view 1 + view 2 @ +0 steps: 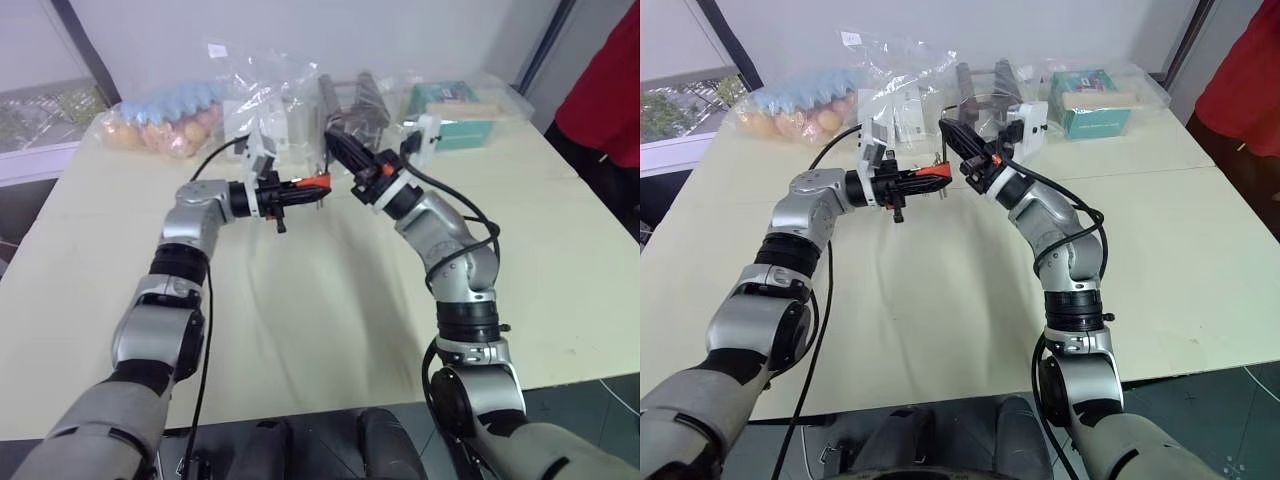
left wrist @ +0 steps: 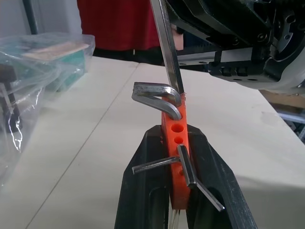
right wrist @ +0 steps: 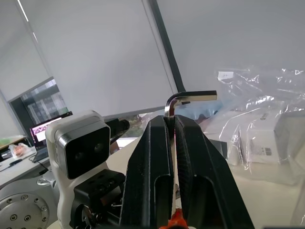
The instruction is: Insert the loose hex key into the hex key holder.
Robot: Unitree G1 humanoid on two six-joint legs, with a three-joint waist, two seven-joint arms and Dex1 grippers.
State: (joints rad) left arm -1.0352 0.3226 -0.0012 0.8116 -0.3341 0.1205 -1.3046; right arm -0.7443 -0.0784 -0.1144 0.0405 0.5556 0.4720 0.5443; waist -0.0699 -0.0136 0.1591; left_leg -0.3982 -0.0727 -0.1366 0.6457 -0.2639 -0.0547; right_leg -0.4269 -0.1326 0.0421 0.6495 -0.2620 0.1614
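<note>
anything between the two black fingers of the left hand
Yes: the red holder sits clamped between the left hand's fingers, with short keys sticking out of it. The left wrist view shows it.

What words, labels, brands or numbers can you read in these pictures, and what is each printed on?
None can be read.
White box in a plastic bag: dark print, too small to read.
Teal box: markings too blurred to read.
Red holder: no lettering visible.
</note>
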